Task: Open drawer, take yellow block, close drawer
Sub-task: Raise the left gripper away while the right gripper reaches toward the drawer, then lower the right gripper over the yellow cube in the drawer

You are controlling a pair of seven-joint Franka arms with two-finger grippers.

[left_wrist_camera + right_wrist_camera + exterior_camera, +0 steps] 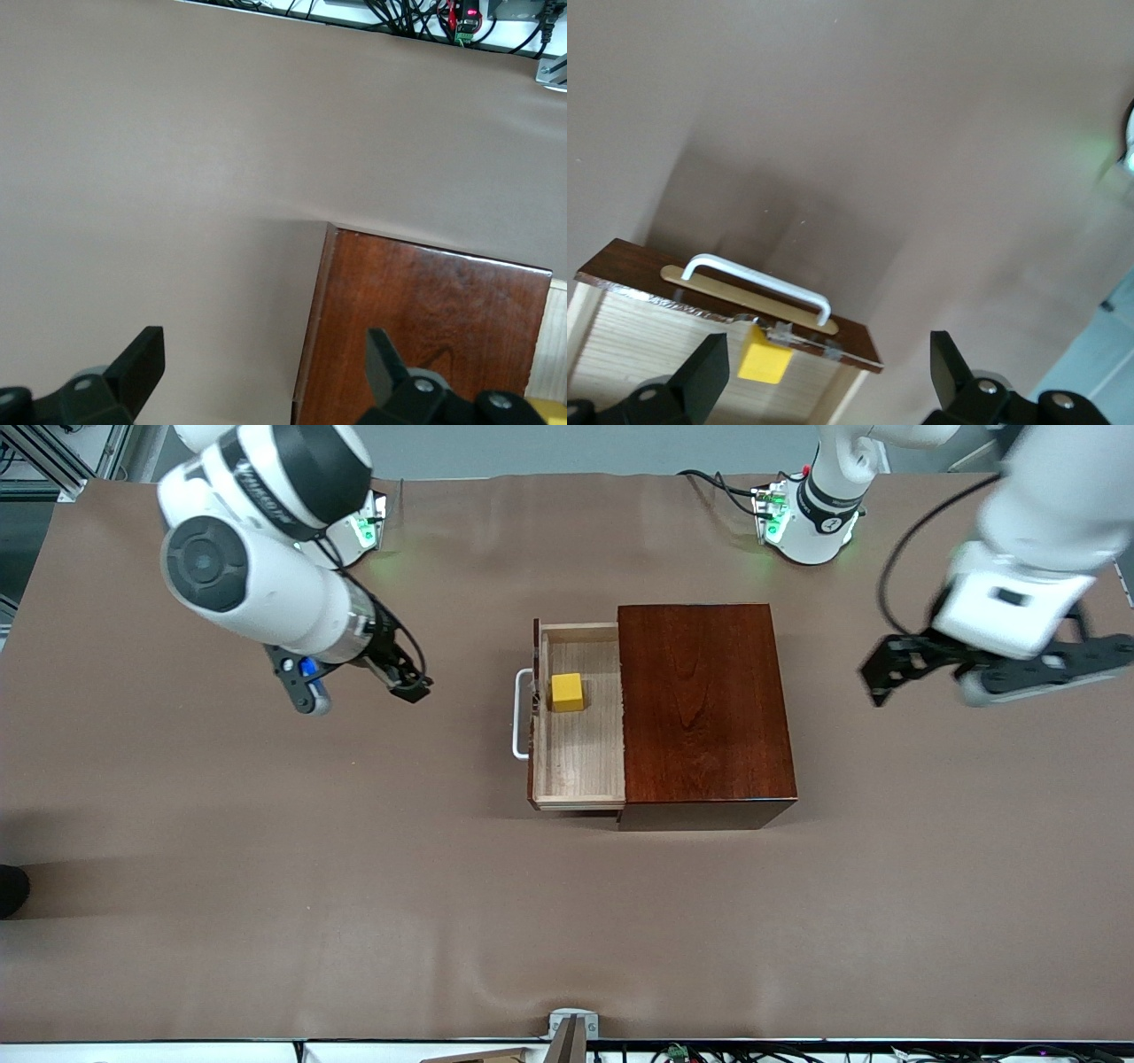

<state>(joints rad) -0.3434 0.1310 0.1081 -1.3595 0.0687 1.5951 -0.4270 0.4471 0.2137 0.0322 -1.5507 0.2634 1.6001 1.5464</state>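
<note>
The drawer stands pulled out of the dark mahogany box, toward the right arm's end of the table. Its white handle faces that end. The yellow block lies in the tray, close to the drawer front. My right gripper hangs open and empty over bare table, off the handle's side. In the right wrist view the block shows just inside the drawer front, under the handle, with the gripper apart from both. My left gripper is open and empty over the table beside the box.
Brown cloth covers the table. The two arm bases and their cables sit along the edge farthest from the front camera. A small metal bracket sits at the nearest edge. A dark object pokes in at the right arm's end.
</note>
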